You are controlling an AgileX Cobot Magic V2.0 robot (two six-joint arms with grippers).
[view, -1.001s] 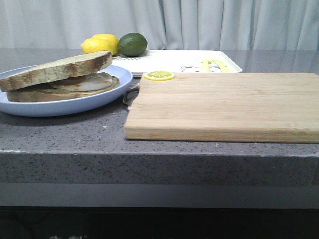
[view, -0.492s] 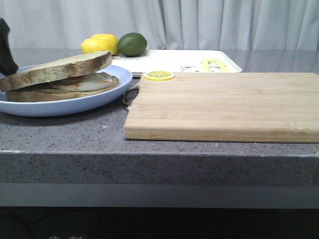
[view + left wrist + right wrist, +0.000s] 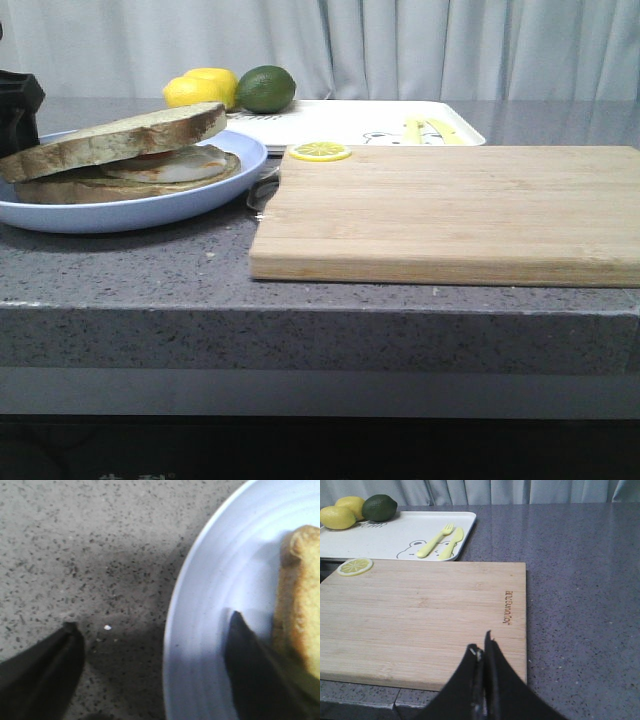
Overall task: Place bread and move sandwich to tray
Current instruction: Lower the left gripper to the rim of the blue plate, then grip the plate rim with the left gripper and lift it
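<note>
While tilted, the bread (image 3: 115, 137) lies lengthwise left-right atop the sandwich (image 3: 150, 170)

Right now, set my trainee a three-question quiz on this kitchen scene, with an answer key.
1. True or false: the top bread already lies on the sandwich on the blue plate.
2. Which pincer straddles the plate's rim? A) left pincer B) right pincer C) neither
3. Fill in: the lemon slice sits on a corner of the ____.

Key: 1 true. 2 A: one finger stands over the plate beside the bread, the other over the counter, spread wide; the right pincer is closed above the cutting board. 3 cutting board.
</note>
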